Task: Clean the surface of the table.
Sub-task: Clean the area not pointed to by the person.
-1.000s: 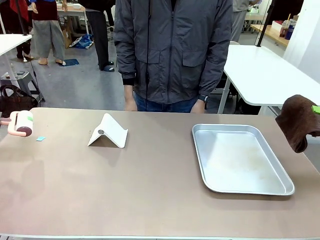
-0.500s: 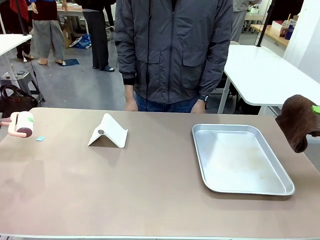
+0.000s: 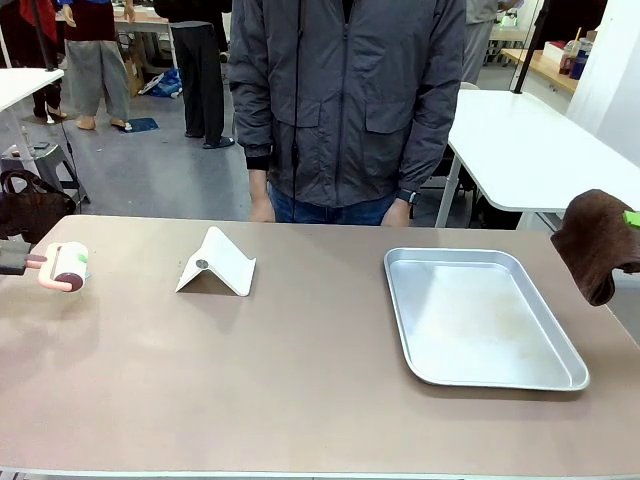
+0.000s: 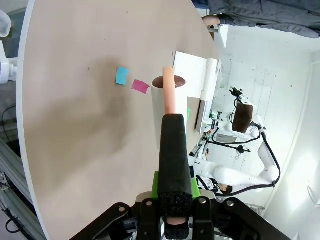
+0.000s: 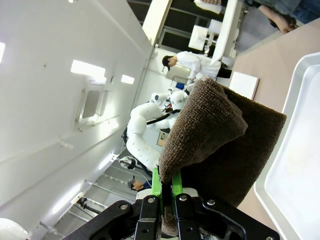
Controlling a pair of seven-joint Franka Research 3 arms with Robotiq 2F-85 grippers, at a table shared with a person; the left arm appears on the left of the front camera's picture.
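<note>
Movement first: my left hand point(image 4: 175, 200), clamped on the foam handle of the lint roller point(image 3: 68, 265), has carried it inward and lower over the last second, toward the blue scrap point(image 4: 121, 75) and the pink scrap point(image 4: 140, 86) just beside it. I judge the first sweep is starting. The counter point(image 3: 300, 350) lies close beneath the roller, though I cannot confirm contact. My right hand point(image 5: 166, 197) grips the brown cloth point(image 3: 595, 240) by the counter's right edge, unmoved.
</note>
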